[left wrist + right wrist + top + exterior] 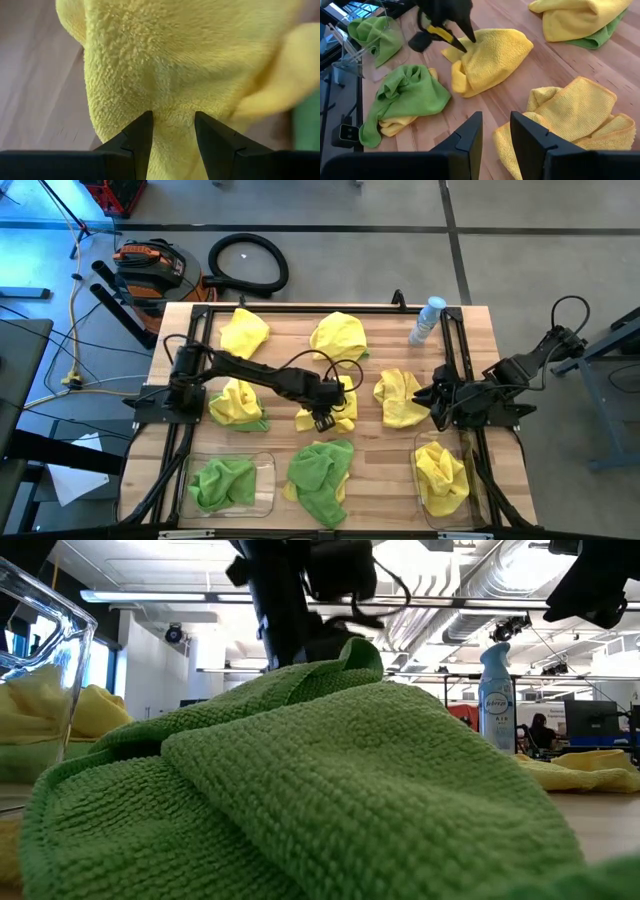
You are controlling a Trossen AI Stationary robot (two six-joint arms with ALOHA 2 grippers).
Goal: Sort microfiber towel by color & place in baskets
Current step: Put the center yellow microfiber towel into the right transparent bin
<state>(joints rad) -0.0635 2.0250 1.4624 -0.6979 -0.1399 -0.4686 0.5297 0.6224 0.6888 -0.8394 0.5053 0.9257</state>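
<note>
While the wooden table (480, 330) carries cloths scattered across its whole width, the relation that matters is at its middle: the left gripper (324, 420) has reached far across from its base and sits directly on the centre yellow towel (340, 405), so this cloth lies straight under and ahead of that hand, well nearer to it than to the waiting right gripper (437, 412), which hovers beside another yellow towel (400, 397) at the right. Two clear baskets sit along the near edge: the left basket (268, 480) holds a green towel (220, 483), the right basket (420, 492) holds a yellow one (440, 475), so the centre yellow cloth would need to travel rightward and toward the near edge, across the right arm's side. A loose green towel (322, 475) with yellow beneath it lies between the baskets, just on the near side of the gripped cloth. Seen from the left wrist, the fingers (140, 140) stand apart with yellow pile bulging between them, touching the fabric but probably not yet clamped. The right gripper's fingers (470, 135) are likewise parted and hold nothing.
</note>
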